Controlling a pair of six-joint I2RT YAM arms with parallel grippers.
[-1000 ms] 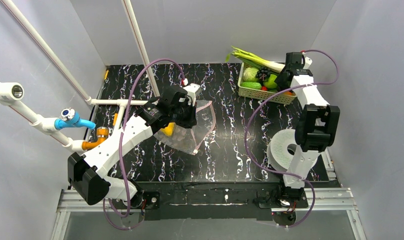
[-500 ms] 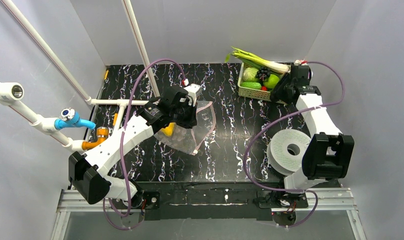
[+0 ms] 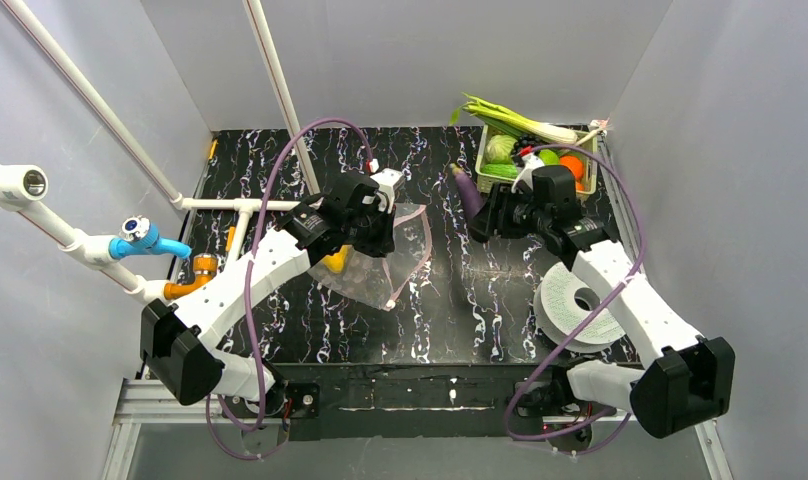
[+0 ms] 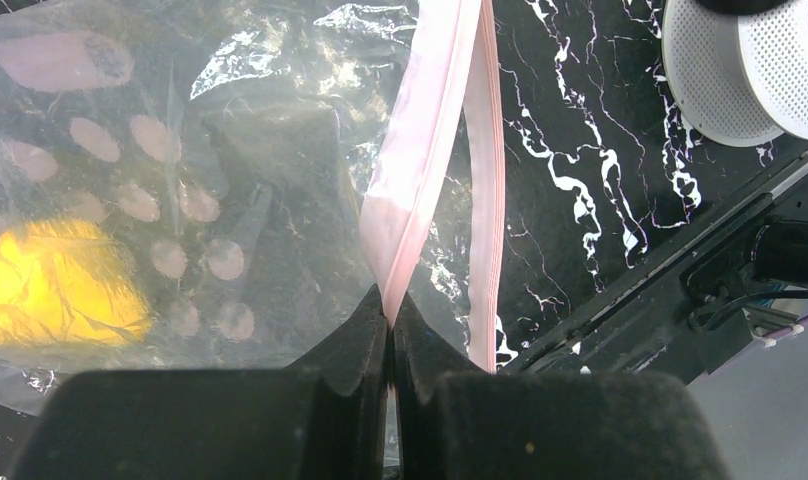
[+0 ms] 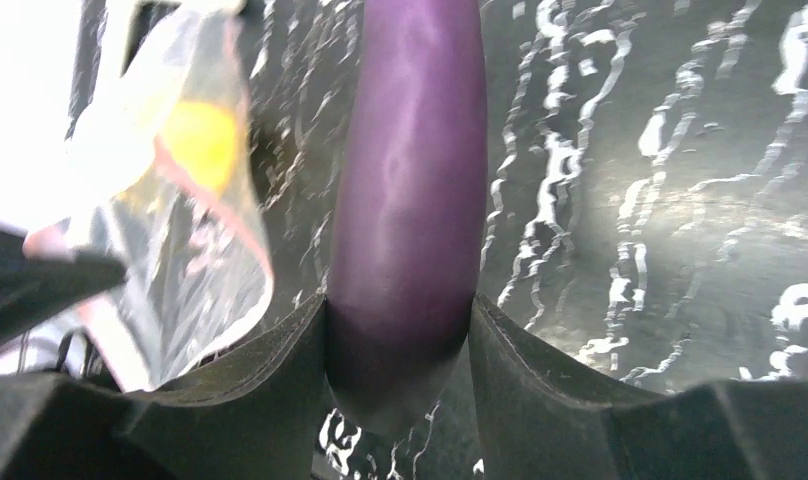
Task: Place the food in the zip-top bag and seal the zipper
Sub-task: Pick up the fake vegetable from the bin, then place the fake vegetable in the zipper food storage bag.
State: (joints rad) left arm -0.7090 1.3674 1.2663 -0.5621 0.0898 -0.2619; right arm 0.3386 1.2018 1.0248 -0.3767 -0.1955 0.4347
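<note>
Right gripper clamps a glossy dark purple toy aubergine between both black fingers. Clear crinkly pink-edged plastic bag, yellow item inside, lies left.

Plain grey walls close in three sides, evenly lit. The table is black with white marble veining. White pipes slant across the left — one carries a blue valve and an orange fitting. A metal rail runs along the near edge.

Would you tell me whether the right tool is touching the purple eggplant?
Touching. In the right wrist view the right tool clamps the purple eggplant, both fingers pressed against its sides.
</note>
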